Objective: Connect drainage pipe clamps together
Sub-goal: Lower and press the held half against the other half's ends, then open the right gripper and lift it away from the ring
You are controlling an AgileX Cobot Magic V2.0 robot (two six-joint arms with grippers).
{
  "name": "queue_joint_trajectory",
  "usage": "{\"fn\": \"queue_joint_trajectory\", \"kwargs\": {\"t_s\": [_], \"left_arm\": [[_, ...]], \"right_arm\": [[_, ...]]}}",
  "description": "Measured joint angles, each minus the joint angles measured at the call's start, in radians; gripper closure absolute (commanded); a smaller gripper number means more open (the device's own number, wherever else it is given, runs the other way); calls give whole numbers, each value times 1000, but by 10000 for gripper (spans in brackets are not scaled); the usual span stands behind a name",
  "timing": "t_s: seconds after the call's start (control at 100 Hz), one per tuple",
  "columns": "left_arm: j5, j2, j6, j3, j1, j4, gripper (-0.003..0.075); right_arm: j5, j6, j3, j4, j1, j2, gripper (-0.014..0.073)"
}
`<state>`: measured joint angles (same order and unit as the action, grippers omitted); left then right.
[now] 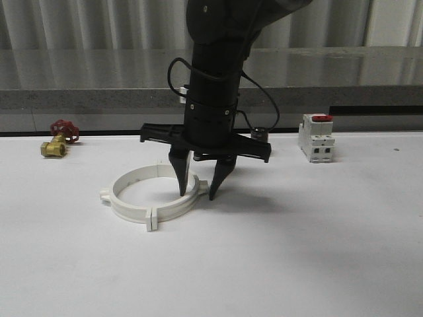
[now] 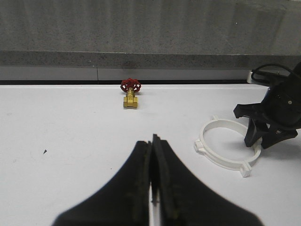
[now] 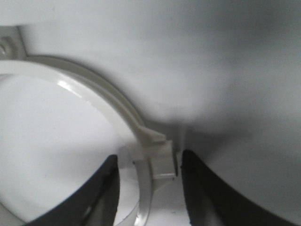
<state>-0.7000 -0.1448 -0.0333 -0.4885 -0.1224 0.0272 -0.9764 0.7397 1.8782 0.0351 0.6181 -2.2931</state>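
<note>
The drainage pipe clamps (image 1: pixel 153 196) are laid as a closed ring on the white desk (image 1: pixel 297 251). The right gripper (image 1: pixel 197 193) is held at the ring's 3 o'clock side, jaws apart astride the band. The left gripper (image 2: pixel 152 176) is seen with jaws together.

- Drainage pipe clamps (image 1: pixel 153 198): looking like smooth, slightly glossy white plastic.
- Table (image 1: pixel 317 251) beneath the clamps: appearing matt white.
- Valve (image 1: pixel 55 145) left of the clamps: showing shiny brass.

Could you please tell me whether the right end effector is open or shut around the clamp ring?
Open: the right end effector straddles the clamp ring, one fingertip inside and one outside the band, gaps visible.
</note>
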Motion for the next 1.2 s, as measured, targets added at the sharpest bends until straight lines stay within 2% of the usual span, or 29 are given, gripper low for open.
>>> {"fn": "queue_joint_trajectory", "kwargs": {"t_s": [0.28,0.35,0.45,0.55,0.67,0.74,0.92,1.2], "left_arm": [[0,0,0,0,0,0,741],[0,0,0,0,0,0,741],[0,0,0,0,0,0,741],[0,0,0,0,0,0,741],[0,0,0,0,0,0,741],[0,0,0,0,0,0,741],[0,0,0,0,0,0,741],[0,0,0,0,0,0,741]], "right_arm": [[-7,-19,1,2,0,20,190],[-26,-81,1,0,0,46,190],[-63,-235,1,0,0,92,207],[-108,-391,1,-1,-5,141,330],[-169,-531,1,-1,-31,194,561],[-194,-577,1,-1,-53,223,664],[-217,-636,-49,-20,-121,315,660],[-211,-640,-249,-60,-264,496,660]]}}
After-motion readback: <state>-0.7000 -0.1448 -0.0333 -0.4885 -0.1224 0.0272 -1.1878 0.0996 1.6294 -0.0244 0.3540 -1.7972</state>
